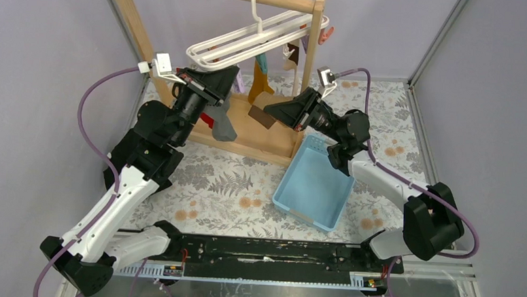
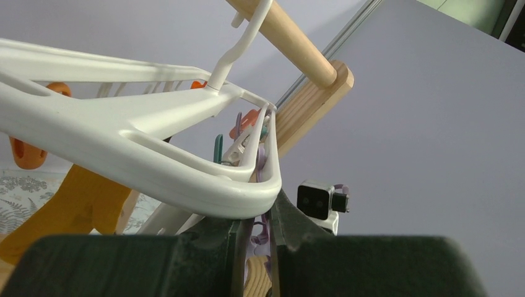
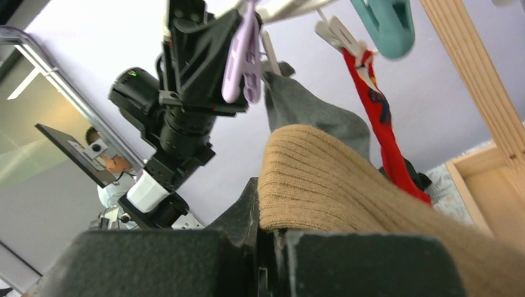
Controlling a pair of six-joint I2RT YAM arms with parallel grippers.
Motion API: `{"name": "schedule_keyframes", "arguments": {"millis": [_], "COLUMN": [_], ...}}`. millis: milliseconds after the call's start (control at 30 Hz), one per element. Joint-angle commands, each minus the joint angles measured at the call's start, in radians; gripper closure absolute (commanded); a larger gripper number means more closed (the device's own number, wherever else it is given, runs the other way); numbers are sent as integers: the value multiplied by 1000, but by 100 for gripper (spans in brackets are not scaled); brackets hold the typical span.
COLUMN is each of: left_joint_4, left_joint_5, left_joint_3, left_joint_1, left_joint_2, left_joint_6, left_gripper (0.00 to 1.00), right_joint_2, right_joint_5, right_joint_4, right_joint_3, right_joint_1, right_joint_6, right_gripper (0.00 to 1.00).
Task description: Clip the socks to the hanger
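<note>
Since the right gripper [image 3: 266, 232] has its fingers pressed together on the tan sock [image 3: 322, 167], pinching it just behind the ribbed cuff, everything comes down to where that cuff sits relative to the clip. The sock's long axis runs from the pinch back toward the lower right of the right wrist view, so the cuff edge is the leading end, sticking up past the fingers.

Up and to the left of that cuff, clearly apart from it, hangs the lilac clip [image 3: 244, 55], and the left gripper [image 2: 255, 244] is on the near end of the white hanger, with the clip hanging free just beyond its fingertips. Whether the clip's mouth is actually gaping, can't tell from these views.

A grey sock [image 3: 309, 111] and a red sock [image 3: 377, 124] dangle just behind the cuff. The clip hangs off the near corner of the hanger [image 2: 124, 142], which hooks over the wooden rail [image 2: 291, 43].

Best guess: the right arm has to lift the cuff up and left into the clip while the left arm just holds
</note>
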Motion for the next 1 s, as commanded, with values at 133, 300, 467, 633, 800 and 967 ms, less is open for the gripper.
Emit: {"name": "schedule_keyframes", "arguments": {"millis": [133,300,467,633,800,967], "left_joint_4": [73,95,107,120,153,197], "left_joint_5": [104,120,129,124,123,124], "left_joint_3": [-52,-54,-51,-58,-71,-85], "left_joint_1": [-9,-10,-9,-10,-10,-10], "left_joint_2": [-49,-37,-29,-27,-22,-14], "left_joint_6": [-107,-135,-149,-151,-162,-172], "left_gripper": [100,100,100,100,100,100], "right_joint_2": [88,135,150,164,196,235], "right_joint_5": [23,21,21,27,40,67], "right_joint_4": [287,322,319,342,383,438], "right_joint_3": [147,200,221,233,251,252], "right_joint_1": [12,18,23,23,26,25], "right_joint_6": [143,181,183,211,274,343], "right_gripper": [100,100,100,100,100,100]}}
